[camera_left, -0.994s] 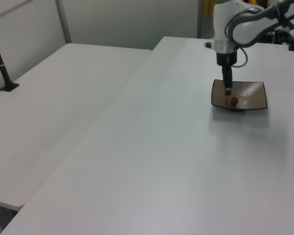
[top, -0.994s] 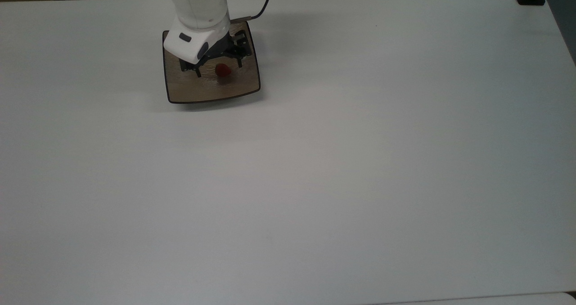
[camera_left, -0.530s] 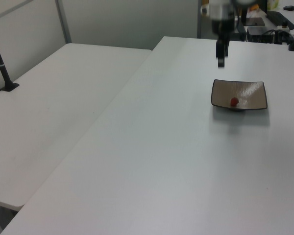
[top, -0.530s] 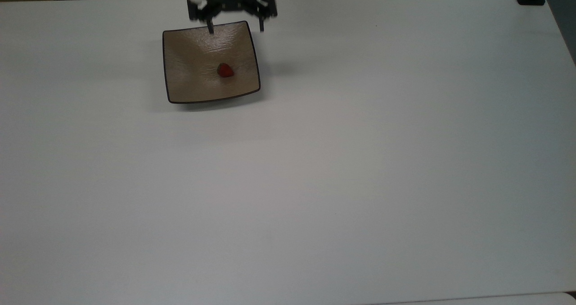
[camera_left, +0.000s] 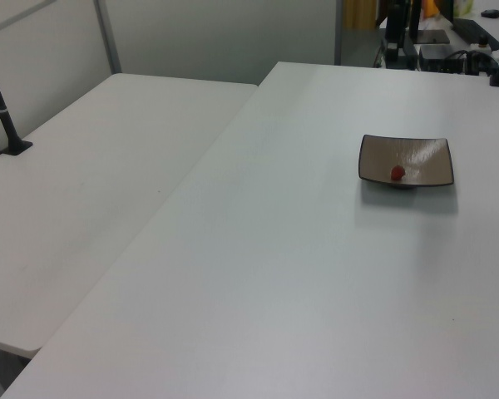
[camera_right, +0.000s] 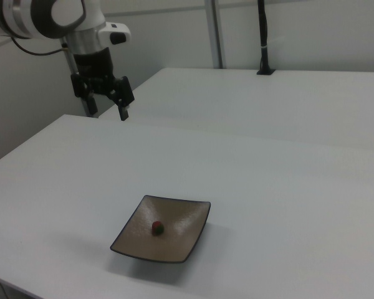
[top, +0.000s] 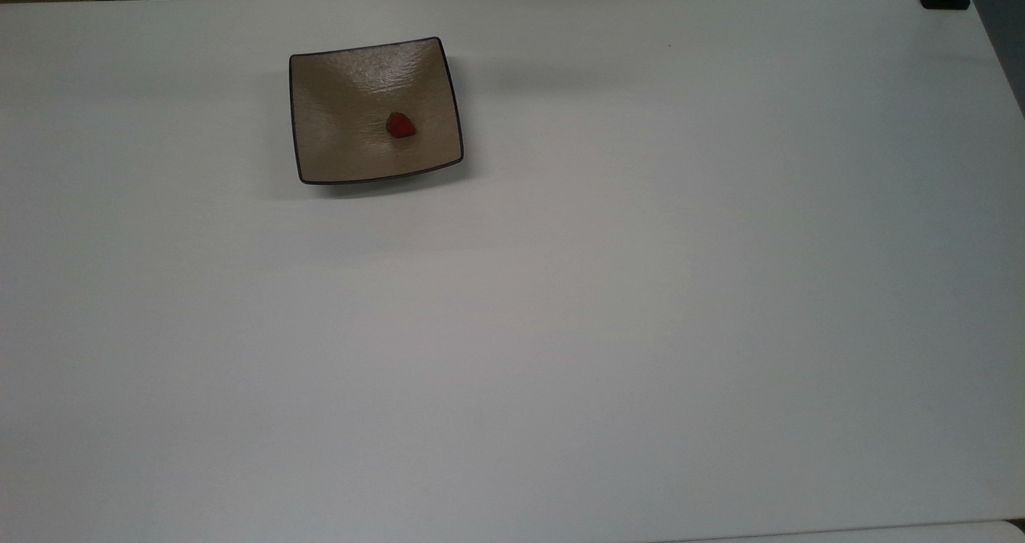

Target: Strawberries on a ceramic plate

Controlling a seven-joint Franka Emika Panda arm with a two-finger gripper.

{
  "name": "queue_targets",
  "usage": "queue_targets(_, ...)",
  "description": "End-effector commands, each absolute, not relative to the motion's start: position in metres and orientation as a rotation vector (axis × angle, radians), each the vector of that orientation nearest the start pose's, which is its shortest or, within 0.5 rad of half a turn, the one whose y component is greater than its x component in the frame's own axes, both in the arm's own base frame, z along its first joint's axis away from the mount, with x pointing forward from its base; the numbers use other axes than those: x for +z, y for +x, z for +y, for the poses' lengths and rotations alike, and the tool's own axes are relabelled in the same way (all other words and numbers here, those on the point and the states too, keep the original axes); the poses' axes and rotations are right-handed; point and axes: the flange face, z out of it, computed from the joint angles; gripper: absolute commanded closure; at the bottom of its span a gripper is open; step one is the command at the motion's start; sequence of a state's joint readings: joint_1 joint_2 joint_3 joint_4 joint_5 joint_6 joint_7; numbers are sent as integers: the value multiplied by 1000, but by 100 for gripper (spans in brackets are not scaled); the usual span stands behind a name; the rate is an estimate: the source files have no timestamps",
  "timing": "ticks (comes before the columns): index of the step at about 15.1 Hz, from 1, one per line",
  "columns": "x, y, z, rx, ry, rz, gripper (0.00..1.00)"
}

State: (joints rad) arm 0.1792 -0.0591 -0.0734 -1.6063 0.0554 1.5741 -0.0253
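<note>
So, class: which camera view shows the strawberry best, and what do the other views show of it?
The top view: the strawberry shows red with its dark green cap toward the top view's left, lying on the ceramic plate. In the left view it is just a small red spot on the plate, and in the right view a small red and green one.

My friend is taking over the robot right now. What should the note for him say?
Gripper: open, holding nothing, raised high above the table near its far edge in the right view, well away from the plate.
Strawberry: lying on the square ceramic plate, near its middle.
Done: the strawberry is on the plate.
Left: nothing that I can see.
</note>
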Motion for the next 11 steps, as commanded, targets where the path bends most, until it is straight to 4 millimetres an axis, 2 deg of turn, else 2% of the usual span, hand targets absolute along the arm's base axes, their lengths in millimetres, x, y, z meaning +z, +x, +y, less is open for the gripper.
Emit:
queue_targets(1,639,531,74,-36,-3015,-188,0)
queue_targets(4,640,538,71,-112,-3019,-187,0)
queue_targets(11,638,543,74,-152,-3022,-196,0)
